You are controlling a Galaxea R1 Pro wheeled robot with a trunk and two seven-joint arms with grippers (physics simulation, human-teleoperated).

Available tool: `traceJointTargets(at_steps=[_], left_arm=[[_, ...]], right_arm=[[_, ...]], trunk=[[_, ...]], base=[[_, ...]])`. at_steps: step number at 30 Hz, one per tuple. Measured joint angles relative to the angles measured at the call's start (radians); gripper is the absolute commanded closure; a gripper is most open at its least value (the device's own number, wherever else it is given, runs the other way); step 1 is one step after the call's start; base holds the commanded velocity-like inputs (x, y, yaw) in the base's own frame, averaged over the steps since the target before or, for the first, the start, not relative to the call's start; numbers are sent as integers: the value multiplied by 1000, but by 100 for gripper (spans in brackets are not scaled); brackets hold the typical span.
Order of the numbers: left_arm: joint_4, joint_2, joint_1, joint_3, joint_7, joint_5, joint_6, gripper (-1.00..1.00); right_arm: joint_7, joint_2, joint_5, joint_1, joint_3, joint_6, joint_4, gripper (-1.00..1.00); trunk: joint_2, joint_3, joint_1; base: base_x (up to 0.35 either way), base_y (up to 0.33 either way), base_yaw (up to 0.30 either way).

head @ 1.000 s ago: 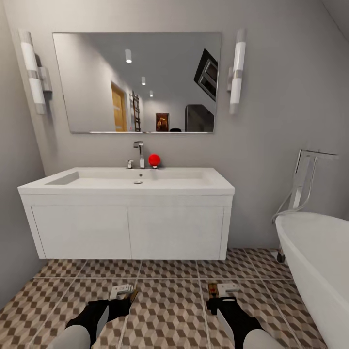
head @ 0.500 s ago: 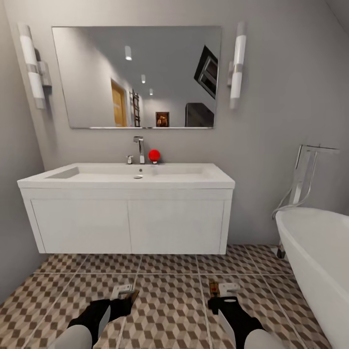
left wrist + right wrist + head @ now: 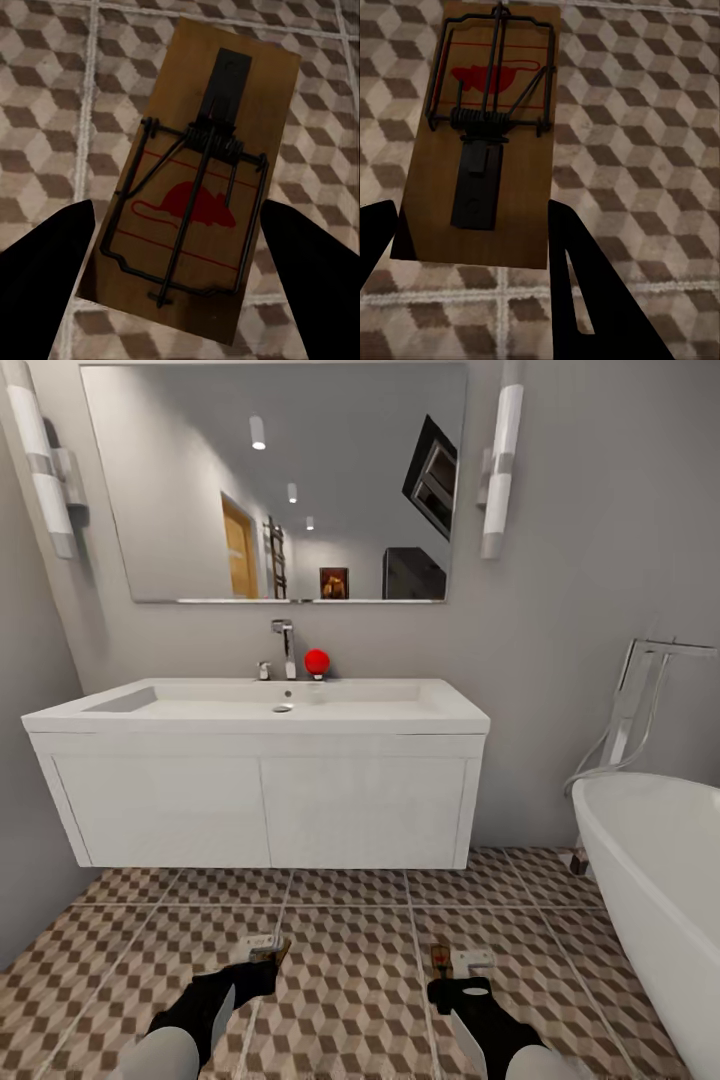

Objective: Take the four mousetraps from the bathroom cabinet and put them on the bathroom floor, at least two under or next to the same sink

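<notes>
My left gripper [image 3: 258, 956] is shut on one mousetrap [image 3: 273, 953], a tan board with dark wire and a red mouse mark [image 3: 195, 187], its black fingers [image 3: 45, 277] pressing both long edges. A second mousetrap [image 3: 438, 960] [image 3: 480, 142] sits in my right gripper [image 3: 455, 966], which is shut on it the same way. Both traps hang low over the cube-patterned bathroom floor [image 3: 350, 980], in front of the white sink [image 3: 420, 718] with its chrome faucet [image 3: 285, 645]. The cabinet is in view.
A white bathtub [image 3: 650, 850] with a chrome floor tap [image 3: 640, 700] stands at the right. A grey wall closes the left side. A red ball [image 3: 317, 661] rests on the sink's back edge, under a wide mirror [image 3: 280, 490]. There is a gap under the wall-hung vanity.
The whole view has shifted: sink and mirror sit higher and look slightly larger, so the camera moved. Both grippers keep their traps in the same pose.
</notes>
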Motion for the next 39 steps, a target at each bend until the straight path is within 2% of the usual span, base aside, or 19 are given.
traceJointTargets(at_steps=[2, 6, 11, 29, 39], left_arm=[[-16, -10, 0, -8, 1, -1, -15, 100], [-31, -18, 0, -47, 13, -1, -27, 100], [-35, -20, 0, -62, 37, 0, -30, 100], [-41, -18, 0, -67, 45, 1, -33, 100], [-41, -18, 0, -68, 47, 2, -33, 100]], right_arm=[[0, 0, 0, 0, 0, -1, 1, 100], [0, 1, 0, 0, 0, -1, 2, 100], [0, 1, 1, 0, 0, -2, 2, 100], [0, 3, 4, 0, 2, -5, 2, 100], [1, 3, 4, 0, 2, -36, 1, 100]], trunk=[[0, -8, 1], [-1, -23, 3], [-3, -43, 5], [-7, -112, 13], [-9, -151, 18]], base=[[0, 0, 0], [0, 0, 0], [0, 0, 0], [0, 0, 0], [0, 0, 0]])
